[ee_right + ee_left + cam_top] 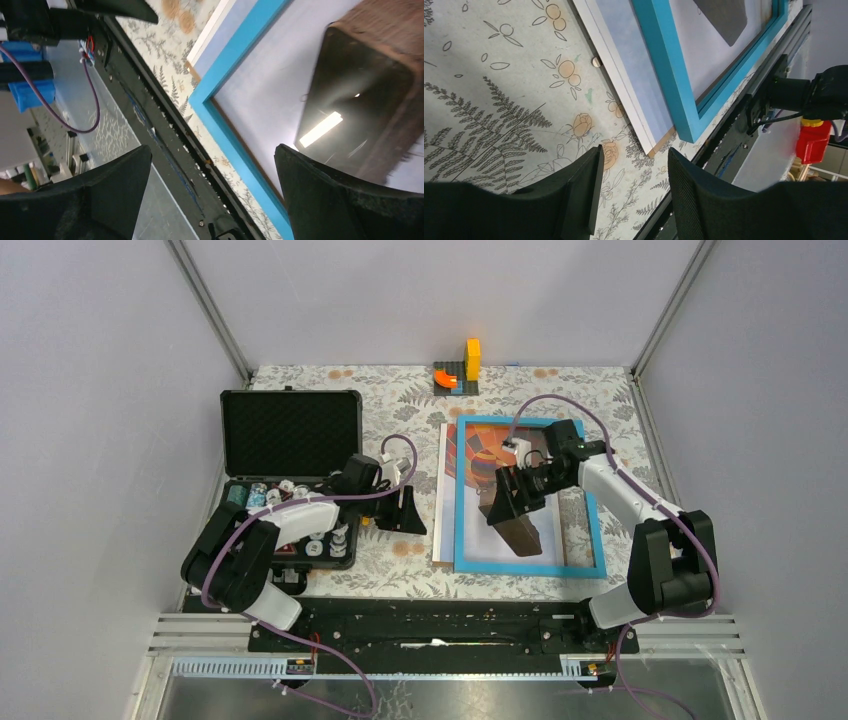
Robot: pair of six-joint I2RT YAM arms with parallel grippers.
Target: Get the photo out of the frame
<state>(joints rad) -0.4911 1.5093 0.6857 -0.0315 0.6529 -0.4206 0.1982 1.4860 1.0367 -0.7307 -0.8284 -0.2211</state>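
The frame (528, 565) lies flat on the table, its light-blue border up. The photo (447, 490) lies under it, shifted left, so its white margin and a strip of balloon stick out past the frame's left side. The brown basket shows inside the frame (380, 75). My left gripper (410, 515) is open and empty just left of the photo's left edge, low over the table. In its wrist view (634, 155) the photo's near corner (624, 55) and the frame corner (664, 65) lie just ahead. My right gripper (505, 502) hovers over the frame's middle, wide open and empty (212, 150).
An open black foam-lined case (290, 430) with small items in its lower half stands at the left. A grey base with orange and yellow blocks (457, 375) sits at the back. A black rail (430, 625) runs along the near edge. A small round metal piece (596, 61) lies beside the photo.
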